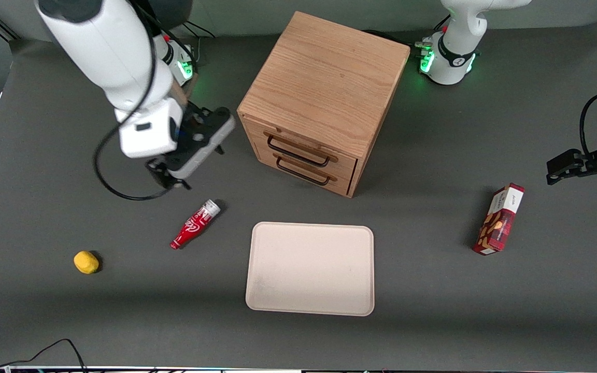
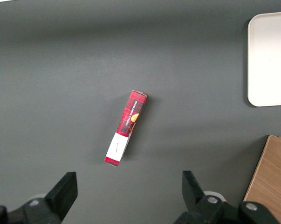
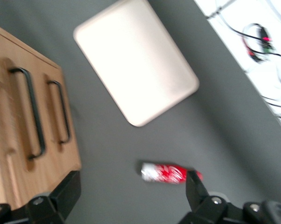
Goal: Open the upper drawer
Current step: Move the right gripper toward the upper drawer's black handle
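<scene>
— Upper drawer (image 1: 298,148), the shallow light-oak one with the long thin black wire handle (image 1: 297,151): where do you see it?

— Near the centre of the front view, as the higher of two matching fronts on the boxy oak cabinet (image 1: 324,77). It sits flush with the cabinet face, so it is closed. The bottom drawer front (image 1: 303,172) with its own black handle is directly under it, also closed.

— And the tool?

— The black two-finger tool (image 1: 166,178) of the white arm hangs above the dark grey desk (image 1: 433,311) in the left part of the front view, apart from the cabinet, touching nothing. In the wrist view its fingers (image 3: 65,193) stand wide apart with nothing between them.

— What else lies on the desk?

— A small red bottle with a white cap end (image 1: 195,224) lies on its side below the tool in the frame. A flat cream rectangular tray (image 1: 310,269) lies nearer to the camera than the cabinet. A small yellow rounded object (image 1: 86,262) is at the lower left, and a red snack box (image 1: 499,219) lies at the right.
</scene>
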Available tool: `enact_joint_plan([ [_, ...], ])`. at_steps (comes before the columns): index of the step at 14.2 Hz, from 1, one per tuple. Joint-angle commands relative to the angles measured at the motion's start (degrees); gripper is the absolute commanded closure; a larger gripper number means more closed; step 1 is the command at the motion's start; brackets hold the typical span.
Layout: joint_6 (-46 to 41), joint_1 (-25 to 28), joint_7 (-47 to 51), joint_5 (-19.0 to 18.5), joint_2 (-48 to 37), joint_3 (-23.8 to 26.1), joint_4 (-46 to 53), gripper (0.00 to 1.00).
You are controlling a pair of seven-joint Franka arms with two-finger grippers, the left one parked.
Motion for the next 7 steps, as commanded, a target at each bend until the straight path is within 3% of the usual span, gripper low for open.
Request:
enact_joint_plan([
  [1, 1.92, -0.32, -2.02, 8.05, 4.61, 0.49, 2.85, 0.0],
  [3, 3.94, -0.41, -4.03, 10.87, 6.81, 1.54, 2.68, 0.0],
  [5, 4.04, -0.85, -7.11, 16.4, 8.74, 2.6, 2.5, 0.0],
  [7, 4.12, -0.59, -6.94, 17.65, 9.45, 2.6, 2.15, 0.0],
])
